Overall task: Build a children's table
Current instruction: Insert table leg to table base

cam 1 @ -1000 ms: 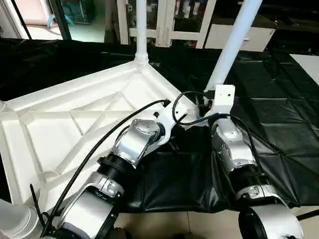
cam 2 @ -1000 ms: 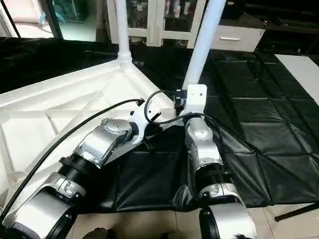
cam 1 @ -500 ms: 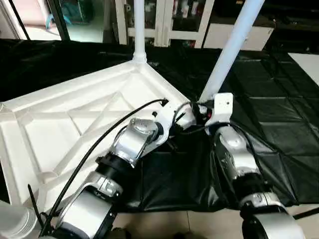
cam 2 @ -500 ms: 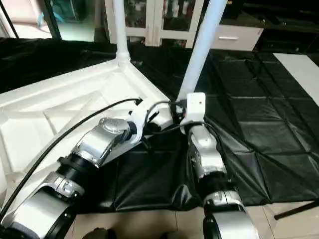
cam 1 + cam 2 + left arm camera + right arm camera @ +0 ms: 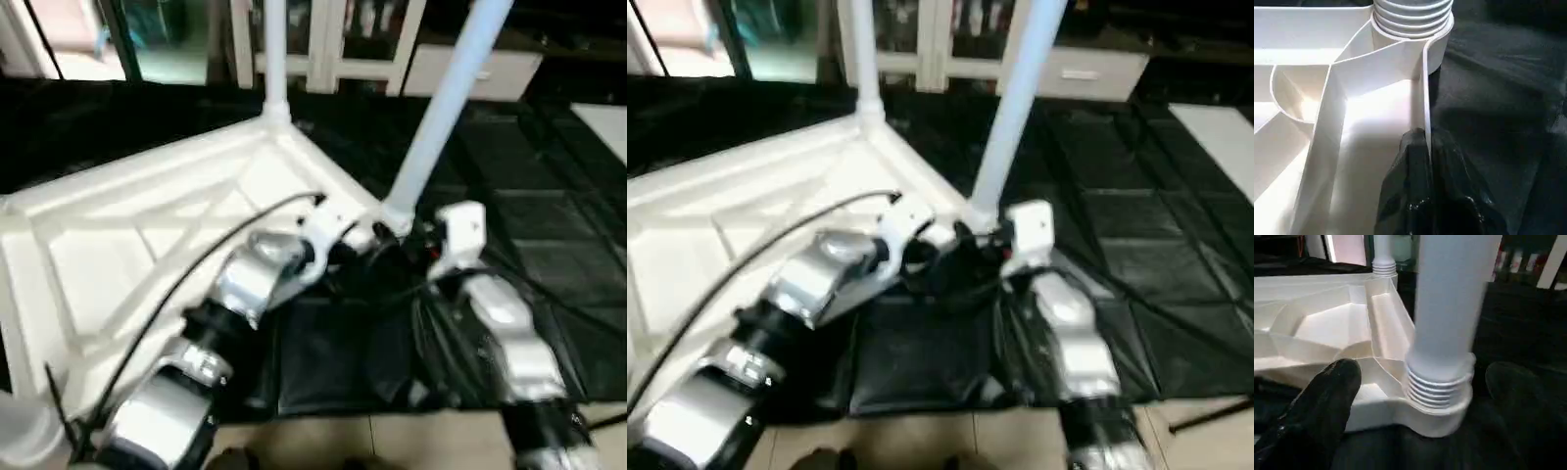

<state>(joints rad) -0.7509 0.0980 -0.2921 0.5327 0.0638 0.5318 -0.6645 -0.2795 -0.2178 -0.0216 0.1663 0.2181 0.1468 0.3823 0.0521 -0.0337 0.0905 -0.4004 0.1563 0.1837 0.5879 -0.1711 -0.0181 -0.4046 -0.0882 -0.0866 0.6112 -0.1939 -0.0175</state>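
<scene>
The children's table top lies upside down, its X ribs facing up. One white leg stands in the far corner socket. A second leg rises tilted from the near right corner socket, its threads showing at the base. My left gripper is shut on the top's thin rim wall just beside that socket. My right gripper is open, with one black finger on each side of the leg's base and both apart from it.
The black-sheeted work table spreads to the right and behind. White cabinets with glass doors stand at the back. Beige floor shows below the sheet's front edge. A white tube end sits at the lower left.
My right gripper has opened and let go of the near leg, and its wrist has shifted to the right. The leg stays in its socket. The left gripper keeps its grip.
</scene>
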